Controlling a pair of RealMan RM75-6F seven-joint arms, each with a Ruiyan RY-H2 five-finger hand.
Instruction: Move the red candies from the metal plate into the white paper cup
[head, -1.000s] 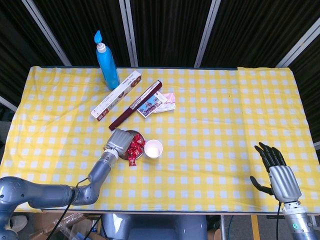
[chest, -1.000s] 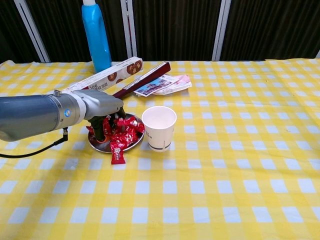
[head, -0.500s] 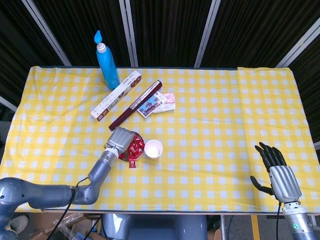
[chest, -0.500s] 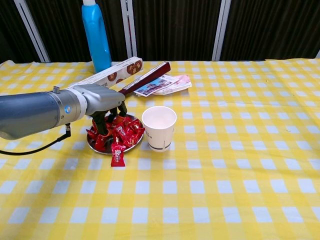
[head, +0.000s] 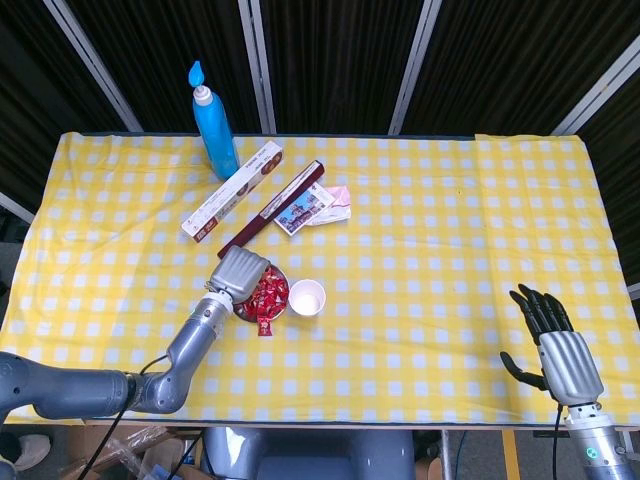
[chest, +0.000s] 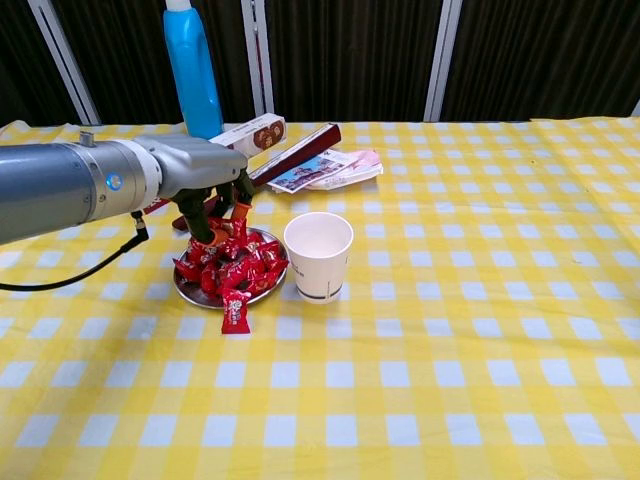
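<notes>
Toward the front left of the table (head: 450, 250), the plate (chest: 190, 293) holds a heap of candies (chest: 236, 265), with one candy (chest: 235, 310) lying on the cloth just in front of its rim. Above the plate hangs the left hand (chest: 200, 185), fingers curled down; in the chest view a candy appears pinched between its fingertips (chest: 240, 212), just above the heap. Right beside the plate stands the cup (chest: 318, 255), upright. Near the front right corner the right hand (head: 555, 345) rests with fingers spread, holding nothing. Along the back left edge stand a blue bottle (head: 213, 125), a long box (head: 232, 188), a dark box (head: 274, 208) and some packets (head: 318, 206).
</notes>
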